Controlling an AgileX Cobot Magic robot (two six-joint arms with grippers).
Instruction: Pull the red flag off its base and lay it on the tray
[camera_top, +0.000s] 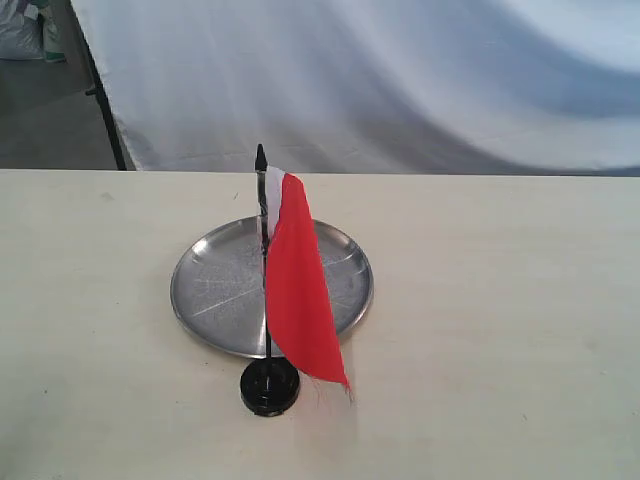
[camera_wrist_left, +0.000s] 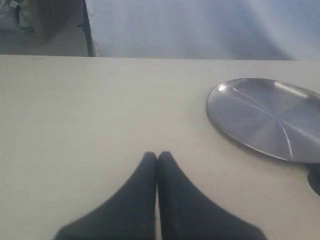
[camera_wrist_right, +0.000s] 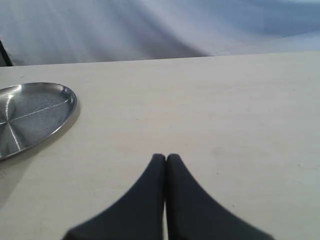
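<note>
The red flag stands upright on its thin black pole, a white strip by the pole, planted in the small black base. Just behind it lies the round silver tray. Neither gripper shows in the exterior view. In the left wrist view my left gripper is shut with nothing in it, over bare table, with the tray off to one side and a dark sliver of the base at the picture's edge. My right gripper is shut and empty too, the tray well away from it.
The pale table runs across the whole view, its far edge against a white cloth backdrop. A dark stand leg and grey floor show at the back left.
</note>
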